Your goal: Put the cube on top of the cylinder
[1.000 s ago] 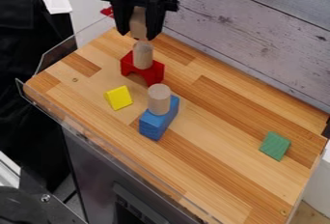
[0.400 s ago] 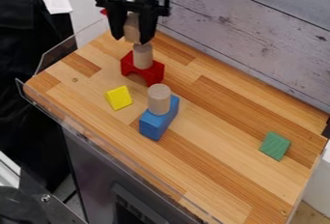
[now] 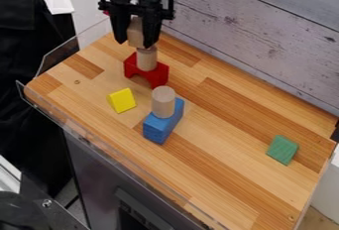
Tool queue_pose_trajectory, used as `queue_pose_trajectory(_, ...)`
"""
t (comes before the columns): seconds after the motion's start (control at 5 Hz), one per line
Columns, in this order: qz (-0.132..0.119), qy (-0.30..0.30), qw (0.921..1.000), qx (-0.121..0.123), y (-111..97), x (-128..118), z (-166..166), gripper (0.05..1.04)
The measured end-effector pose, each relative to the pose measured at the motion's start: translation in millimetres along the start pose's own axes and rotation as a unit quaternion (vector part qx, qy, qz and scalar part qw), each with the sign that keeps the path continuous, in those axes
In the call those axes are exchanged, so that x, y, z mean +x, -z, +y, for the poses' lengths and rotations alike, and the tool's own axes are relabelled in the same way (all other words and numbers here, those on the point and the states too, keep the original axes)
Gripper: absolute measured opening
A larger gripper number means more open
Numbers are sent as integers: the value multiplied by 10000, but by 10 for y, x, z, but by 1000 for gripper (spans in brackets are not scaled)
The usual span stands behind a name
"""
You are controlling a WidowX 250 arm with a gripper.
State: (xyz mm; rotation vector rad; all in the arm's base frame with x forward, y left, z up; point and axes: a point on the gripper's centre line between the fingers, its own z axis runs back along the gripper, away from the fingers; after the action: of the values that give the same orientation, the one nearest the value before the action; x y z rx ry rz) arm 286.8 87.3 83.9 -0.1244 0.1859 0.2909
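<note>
The green block (image 3: 283, 149) is set near the table's (image 3: 232, 174) right edge, well apart from the blue block (image 3: 159, 129); beyond, the cube (image 3: 135, 33), pinched by the gripper (image 3: 134, 44), has been lowered slightly, near the top of the cylinder (image 3: 147, 59) on the red arch (image 3: 157, 74).

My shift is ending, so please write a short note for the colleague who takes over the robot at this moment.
Gripper: closed on the wooden cube, upper left of the view.
Cylinders: one stands on the red arch, right below the cube; the other stands on the blue block.
Done: cube grasped and brought over the red arch's cylinder. I cannot tell whether it fully rests there.
Left: confirm it sits well, release, back away.
</note>
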Motion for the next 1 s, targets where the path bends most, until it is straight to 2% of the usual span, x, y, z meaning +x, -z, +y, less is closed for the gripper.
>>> queue_pose_trajectory(1.0,246,23,9996,-135,108,-3,-55,578)
